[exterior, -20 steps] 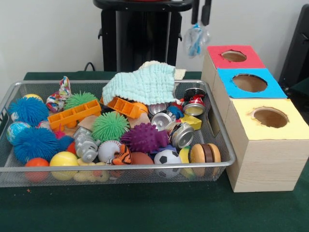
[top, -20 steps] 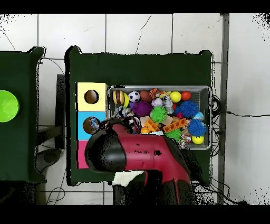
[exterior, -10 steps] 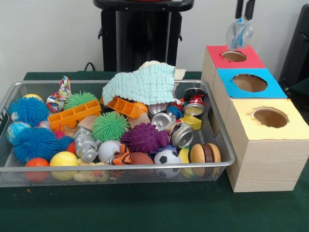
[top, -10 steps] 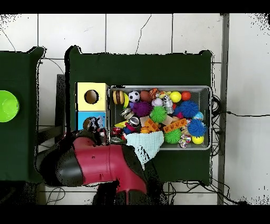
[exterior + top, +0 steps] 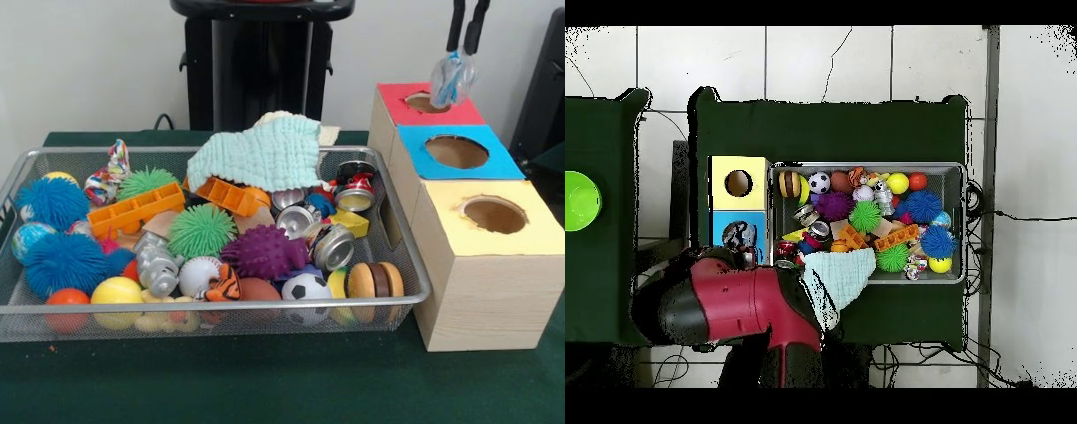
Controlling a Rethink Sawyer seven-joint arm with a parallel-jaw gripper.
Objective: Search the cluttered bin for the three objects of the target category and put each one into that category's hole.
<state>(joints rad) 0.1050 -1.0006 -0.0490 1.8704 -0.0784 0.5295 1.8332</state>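
Note:
My gripper [image 5: 464,49] hangs at the top right of the front view, shut on a crumpled clear plastic piece with blue marks [image 5: 449,76]. The piece dangles just above the hole of the red-topped box [image 5: 430,104], near its right rim. The blue-topped box [image 5: 455,152] and the yellow-topped box [image 5: 494,215] stand in a row in front of it. The wire bin [image 5: 203,311] on the left holds several crushed cans [image 5: 335,246], spiky balls [image 5: 264,252], sport balls [image 5: 306,287] and a pale green cloth [image 5: 258,155]. In the overhead view the red arm [image 5: 735,305] hides the red box and the gripper.
An orange plastic frame [image 5: 134,210] and a toy burger [image 5: 374,281] lie in the bin. The bin's right rim stands close against the boxes. A green bowl [image 5: 579,200] sits on a side table. The black pedestal [image 5: 260,62] rises behind the bin.
The gripper has carried the plastic piece to the right, from above the bin's right end to over the red box's hole. The arm swung to the left in the overhead view.

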